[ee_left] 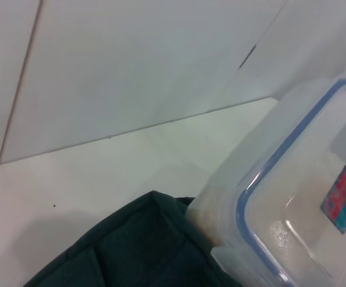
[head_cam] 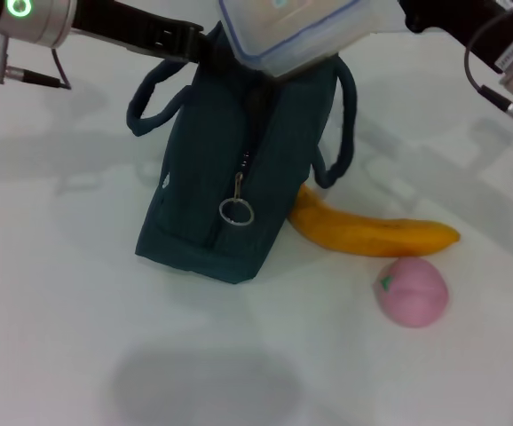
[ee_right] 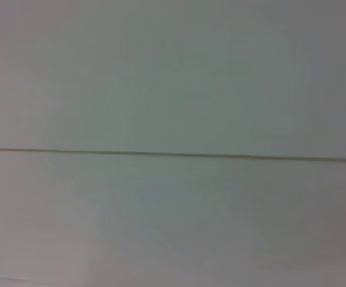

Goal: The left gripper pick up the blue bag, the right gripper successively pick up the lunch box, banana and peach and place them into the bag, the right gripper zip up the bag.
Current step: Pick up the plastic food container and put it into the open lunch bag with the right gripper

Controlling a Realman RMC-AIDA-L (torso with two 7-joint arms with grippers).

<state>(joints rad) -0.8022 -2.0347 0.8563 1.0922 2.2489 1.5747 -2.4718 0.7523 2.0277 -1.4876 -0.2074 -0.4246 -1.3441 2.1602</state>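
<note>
Two fruits: lying on the white table (head_cam: 52, 293) nearest the robot, right of the bag and clear of the arms.
Peach (head_cam: 412, 291): sitting closest, round, pink, smooth, with a green mark facing left; apart from the banana, just in front of it.
Banana (head_cam: 372, 232): lying flat, yellow-orange and curved, its long axis running left to right, its left end against the bag's right side.
Bag (head_cam: 230, 169): standing upright, dark blue-green soft cloth, its zipper line running away from the robot, a metal ring pull (head_cam: 236, 211) hanging on the near face, two looped handles drooping at either side.
Lunch box (head_cam: 296, 27): hanging tilted right above the bag's far top, clear plastic with rounded corners and a blue-rimmed lid; in the left wrist view one corner is touching the cloth edge, red-and-blue label showing.
Left arm: reaching to the bag's far top from the left; grip cannot be told.
Right arm: coming in from the upper right; its fingers are hiding from sight.
</note>
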